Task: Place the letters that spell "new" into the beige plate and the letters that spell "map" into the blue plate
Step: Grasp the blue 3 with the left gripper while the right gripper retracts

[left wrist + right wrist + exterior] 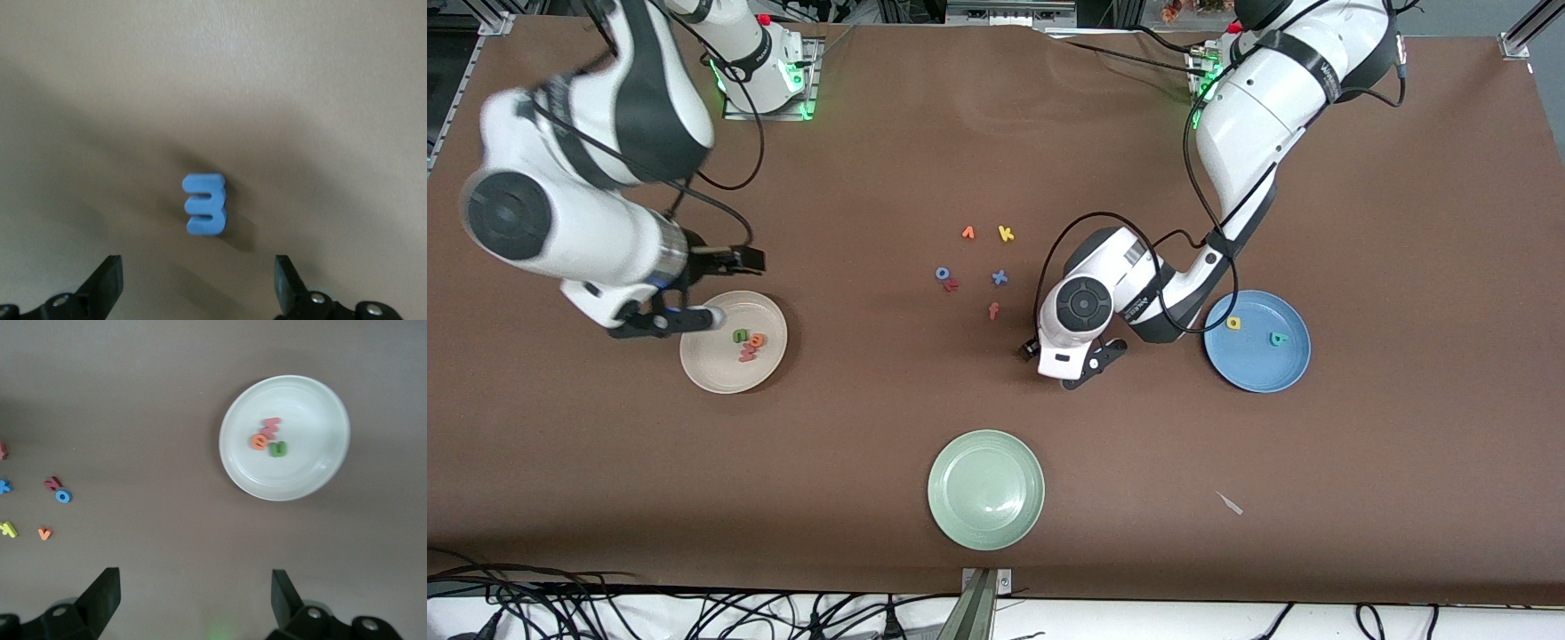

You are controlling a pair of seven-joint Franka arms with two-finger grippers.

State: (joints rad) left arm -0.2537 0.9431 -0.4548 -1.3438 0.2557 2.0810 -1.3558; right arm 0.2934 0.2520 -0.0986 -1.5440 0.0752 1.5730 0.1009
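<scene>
Brown tabletop below: my left gripper point(197, 287) gapes empty over the blue "m" point(205, 204) (untouched); right gripper point(193, 603) also wide, empty.

High front camera faces robots; wrist cameras look down

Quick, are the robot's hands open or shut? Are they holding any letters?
Left gripper: open, holding nothing, over the blue m on the table.
Right gripper: open, holding nothing, up by the beige plate.
</scene>
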